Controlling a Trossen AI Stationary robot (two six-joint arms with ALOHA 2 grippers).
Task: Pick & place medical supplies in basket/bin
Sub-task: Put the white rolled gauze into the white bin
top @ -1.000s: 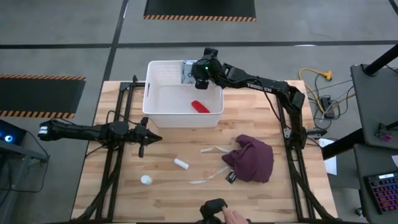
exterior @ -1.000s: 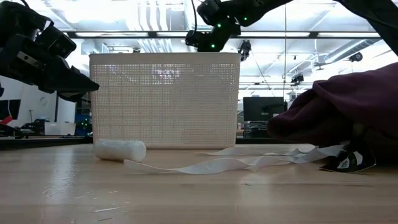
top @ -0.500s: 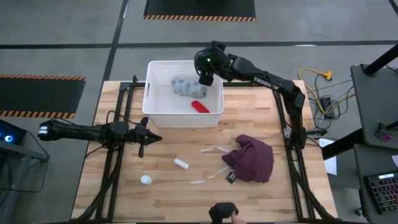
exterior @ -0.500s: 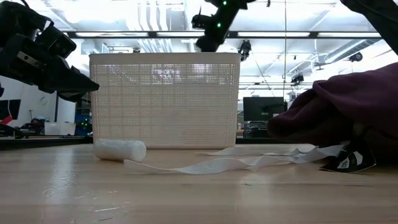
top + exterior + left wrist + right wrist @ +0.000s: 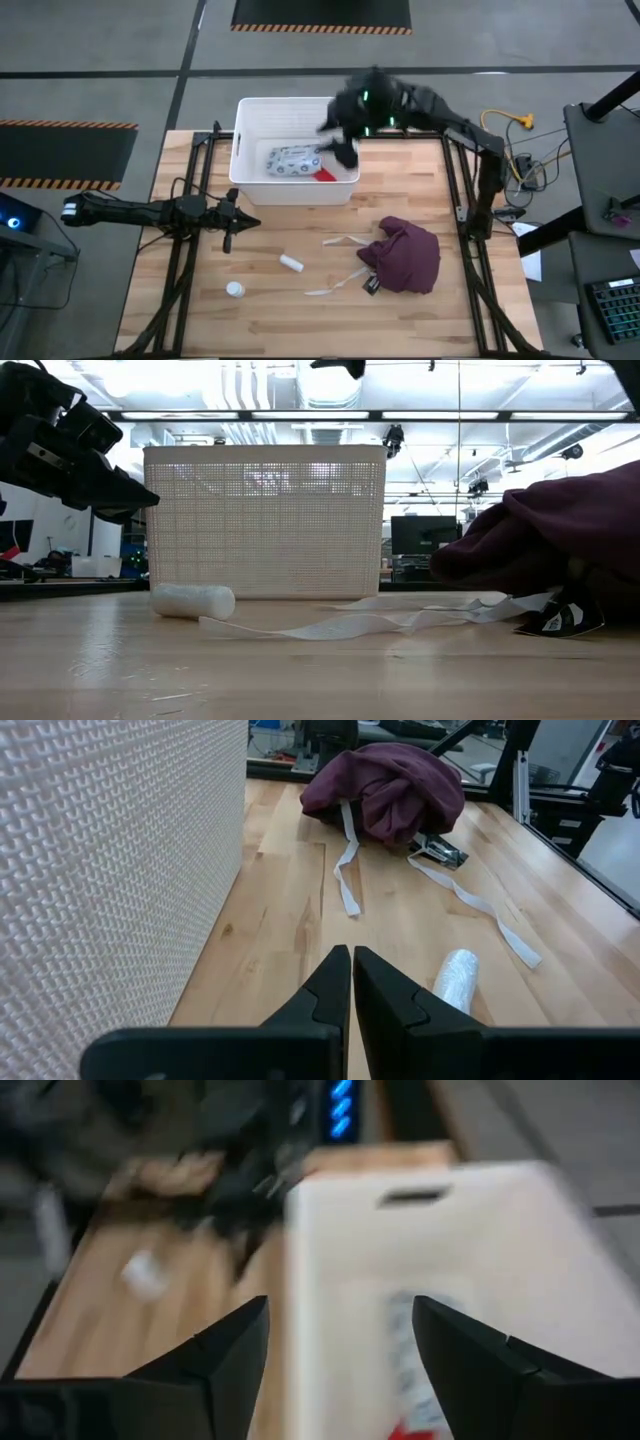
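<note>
The white ribbed bin (image 5: 250, 150) stands at the table's far side. Inside it lie the grey-green dotted packet (image 5: 292, 160) and the red roll (image 5: 323, 174). My right gripper (image 5: 338, 137) hovers open above the bin's right part, blurred, touching nothing; in its wrist view (image 5: 340, 1370) the fingers stand wide apart over the bin (image 5: 440, 1210). The short white cylinder (image 5: 291, 263) lies on its side on the wood, and the small white round piece (image 5: 234, 289) lies nearer. My left gripper (image 5: 229, 230) is shut (image 5: 352, 970), off the bin's near left corner.
A crumpled purple cloth (image 5: 405, 253) with loose white straps (image 5: 340, 240) lies on the table's right half. The cylinder (image 5: 193, 601) and a strap (image 5: 340, 625) lie in front of the bin (image 5: 265, 520) in the low view. Bare wood stretches along the near edge.
The packet has left my right gripper at the bin's far edge and dropped flat onto the bin's floor beside the red roll. My right gripper has risen, almost out of the low view's top, and swung toward the table's near side.
</note>
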